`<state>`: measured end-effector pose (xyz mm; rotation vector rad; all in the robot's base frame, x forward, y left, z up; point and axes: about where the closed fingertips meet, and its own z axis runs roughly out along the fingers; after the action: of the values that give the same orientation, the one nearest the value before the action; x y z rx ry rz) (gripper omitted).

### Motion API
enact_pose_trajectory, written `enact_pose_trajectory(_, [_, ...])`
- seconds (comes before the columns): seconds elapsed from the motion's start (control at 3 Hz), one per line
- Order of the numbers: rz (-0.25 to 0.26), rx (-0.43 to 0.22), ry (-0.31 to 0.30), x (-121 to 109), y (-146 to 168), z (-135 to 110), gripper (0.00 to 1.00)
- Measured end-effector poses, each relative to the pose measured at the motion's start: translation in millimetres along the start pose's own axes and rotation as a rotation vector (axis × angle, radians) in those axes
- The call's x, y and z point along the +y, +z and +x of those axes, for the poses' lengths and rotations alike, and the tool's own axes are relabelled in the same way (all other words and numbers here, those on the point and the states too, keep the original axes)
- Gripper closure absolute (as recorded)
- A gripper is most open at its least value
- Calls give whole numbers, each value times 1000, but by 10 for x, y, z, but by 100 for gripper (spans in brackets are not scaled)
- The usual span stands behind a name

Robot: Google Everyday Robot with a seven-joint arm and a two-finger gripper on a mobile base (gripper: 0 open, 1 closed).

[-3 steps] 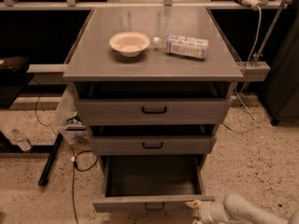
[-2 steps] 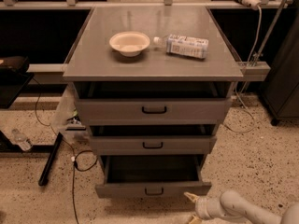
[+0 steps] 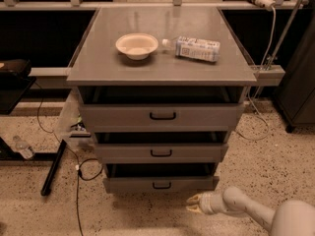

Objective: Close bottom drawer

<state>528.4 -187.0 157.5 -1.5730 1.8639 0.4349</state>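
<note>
The bottom drawer (image 3: pixel 129 184) sits lowest in the cabinet. Its front projects only slightly, so closure appears nearly complete. The gripper (image 3: pixel 196 204) is near the floor, in front of and to the right of the drawer front and apart from it, probably held low to push that front. It is partly open

Bowl (image 3: pixel 137 45) on cabinet top (image 3: pixel 162 70), upper ctr; bottle (image 3: pixel 198 48) just R of it. Below, stacked: top drawer (image 3: pixel 162 116), middle drawer (image 3: pixel 160 153), bottom drawer (image 3: pixel 160 184). Gripper (image 3: pixel 193 205) lower R, near bottom drawer's front, apart.
</note>
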Motion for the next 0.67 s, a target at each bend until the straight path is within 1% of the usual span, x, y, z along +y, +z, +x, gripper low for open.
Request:
enact_pose_trajectory(0.33, [58, 22, 6, -609, 141, 46, 88])
enact_pose_trajectory(0.67, [133, 41, -6, -1043, -27, 112, 86])
